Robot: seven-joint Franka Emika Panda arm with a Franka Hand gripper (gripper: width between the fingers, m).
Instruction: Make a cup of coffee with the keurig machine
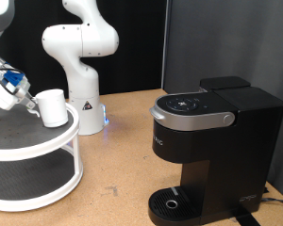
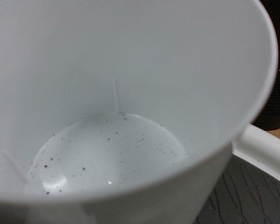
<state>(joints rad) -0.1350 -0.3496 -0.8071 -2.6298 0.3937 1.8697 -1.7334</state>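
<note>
The keurig machine (image 1: 209, 151) is standing at the exterior view's right, lid down, its drip tray bare; dim lettering is showing on its front, too small to read. At the exterior view's left, a round white two-tier stand (image 1: 33, 160) is carrying the cup (image 1: 54, 107) on its top shelf. The gripper (image 1: 28, 102) is pressing in beside the cup; whether its fingers are actually clamping the wall, I cannot tell. A loose grip is risking a tip or drop off the shelf. The wrist view is looking down inside the cup (image 2: 131, 103), showing dark specks and no writing.

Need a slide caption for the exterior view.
Gripper at the white cup on the round white shelf, keurig machine standing apart.
</note>
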